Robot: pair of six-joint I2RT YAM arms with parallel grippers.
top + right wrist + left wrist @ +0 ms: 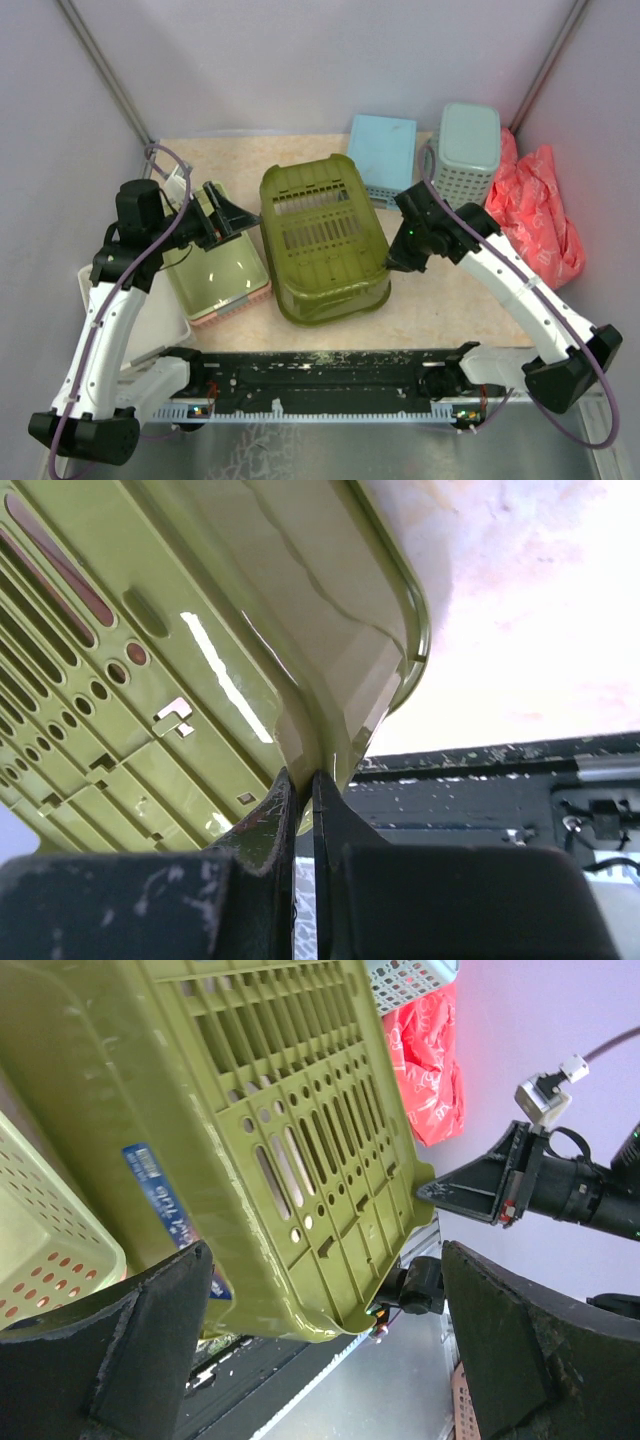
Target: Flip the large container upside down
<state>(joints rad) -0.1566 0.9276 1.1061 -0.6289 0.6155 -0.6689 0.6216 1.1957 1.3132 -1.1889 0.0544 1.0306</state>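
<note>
Tub [322,240] mid tabletop [450,300], slotted base up, w/ right rim pinched by right end effector [398,258] — left end effector [238,213] spread, just beside. Rim should be lowered flat before release — no dropping.

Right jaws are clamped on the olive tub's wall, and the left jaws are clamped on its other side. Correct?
Not quite. The left wrist view shows the left gripper with its jaws wide open beside the olive tub, not clamped on it. The right gripper is indeed shut on the tub's wall.
</note>
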